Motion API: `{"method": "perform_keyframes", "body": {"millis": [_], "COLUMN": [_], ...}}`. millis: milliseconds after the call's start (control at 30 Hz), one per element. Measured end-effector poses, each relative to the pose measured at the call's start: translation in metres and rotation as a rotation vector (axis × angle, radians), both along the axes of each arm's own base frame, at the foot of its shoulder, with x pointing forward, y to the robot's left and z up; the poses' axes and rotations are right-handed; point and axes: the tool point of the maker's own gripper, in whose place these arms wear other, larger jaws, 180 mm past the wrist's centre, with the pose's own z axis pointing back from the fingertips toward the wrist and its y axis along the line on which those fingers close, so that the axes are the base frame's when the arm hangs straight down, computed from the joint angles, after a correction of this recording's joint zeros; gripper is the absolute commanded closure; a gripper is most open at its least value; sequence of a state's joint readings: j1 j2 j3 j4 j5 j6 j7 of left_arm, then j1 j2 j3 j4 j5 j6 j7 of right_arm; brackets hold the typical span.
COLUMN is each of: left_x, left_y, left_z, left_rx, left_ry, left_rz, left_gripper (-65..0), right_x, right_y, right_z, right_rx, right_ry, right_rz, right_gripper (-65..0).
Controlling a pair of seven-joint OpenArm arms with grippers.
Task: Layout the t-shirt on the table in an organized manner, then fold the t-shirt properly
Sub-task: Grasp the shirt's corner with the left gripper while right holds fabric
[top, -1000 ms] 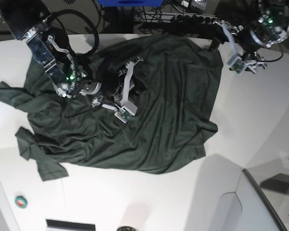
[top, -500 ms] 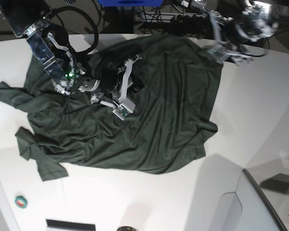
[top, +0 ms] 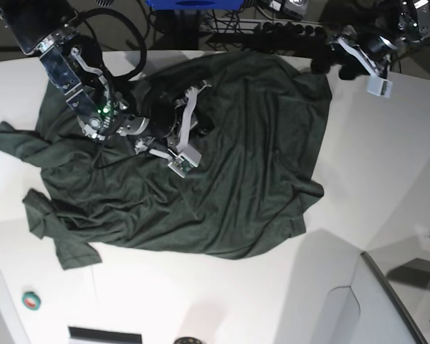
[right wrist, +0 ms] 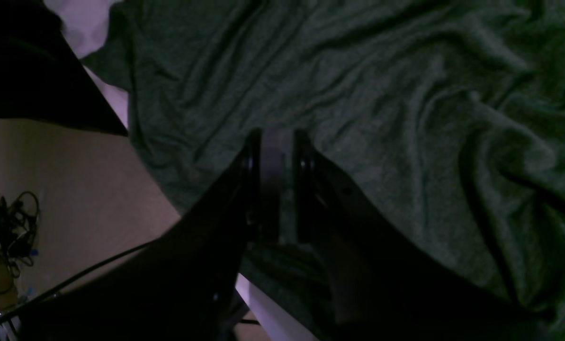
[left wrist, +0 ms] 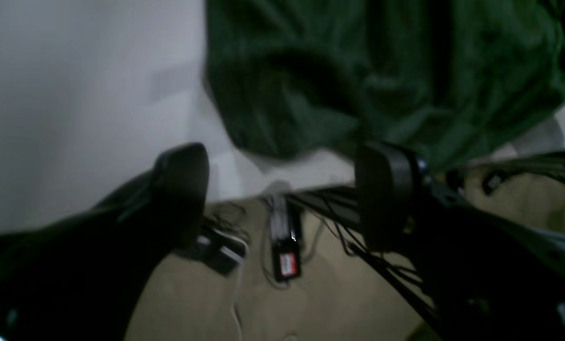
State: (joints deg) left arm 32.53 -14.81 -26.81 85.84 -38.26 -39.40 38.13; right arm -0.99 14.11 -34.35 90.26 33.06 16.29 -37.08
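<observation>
Green cotton sprawls across the table [top: 387, 179], crumpled and unfolded, so you are only at the laying-out stage. Starting at the left of the base view, two sleeves lie bunched well outside your right gripper [top: 201, 129]. That gripper sits over the t-shirt [top: 244, 179] with its jaws pinched nearly together; you cannot tell whether any cloth is caught between them. Further right, your left gripper [left wrist: 282, 189] hangs released, holding nothing, with the shirt's far corner just beyond its fingertips. Spreading, smoothing and every fold remain.
</observation>
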Motion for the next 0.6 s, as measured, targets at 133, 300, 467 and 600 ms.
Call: {"method": "perform_keyframes", "body": {"millis": [133,300,467,600], "left_x": [0.003,0.006,0.005,0.019], "left_y": [-0.006,-0.010,-0.012,-0.014], "left_z": [-0.001,-0.008,-0.012,-0.016], "left_rx": [-0.017,-0.061,-0.061,-0.099], "left_ry": [-0.009,-0.009,0.001,-0.023], "left_rz": [0.012,0.067,0.085,0.122], "left_gripper": [-46.2,-47.6,-47.6,-47.6], "right_x": [0.000,0.000,0.000,-0.001], "right_y": [-0.009,-0.008,-0.013,-0.012], "right_z": [-0.004,-0.003,-0.005,-0.005], "right_rx": [-0.023,-0.019,-0.033,-0.031], "right_ry": [0.001,0.000,0.000,0.001], "right_rz": [0.001,0.000,0.001,0.003], "right_gripper": [-5.0,-5.0,-5.0,-5.0]}}
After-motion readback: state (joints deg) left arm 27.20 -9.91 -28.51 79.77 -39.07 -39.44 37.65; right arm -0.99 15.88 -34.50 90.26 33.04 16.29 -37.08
